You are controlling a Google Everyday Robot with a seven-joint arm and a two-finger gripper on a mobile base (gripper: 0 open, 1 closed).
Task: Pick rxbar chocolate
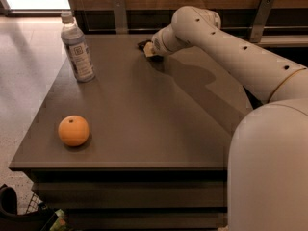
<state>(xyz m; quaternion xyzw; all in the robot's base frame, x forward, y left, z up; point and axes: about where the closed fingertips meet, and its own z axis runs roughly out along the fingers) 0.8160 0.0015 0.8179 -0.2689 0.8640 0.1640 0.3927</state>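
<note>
Across the surface (154,119) to its far edge the arm (231,47) extends, end effector (148,48) held low; whether it grips cannot be told. At its tip lies the rxbar chocolate (142,44), mostly hidden, axis indeterminate.

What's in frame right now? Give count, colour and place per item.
bottle: 1, clear with white cap and label, upright, far-left part of the table
orange: 1, orange, near-left part of the table
rxbar chocolate: 1, black, far edge of the table, right at the gripper and mostly hidden by it
table: 1, grey-brown, fills the middle of the view
wall brackets: 2, metal, on the wood panel behind the table
arm: 1, white, reaching in from the right across the table
gripper: 1, pale, low at the table's far edge, at the bar
</note>
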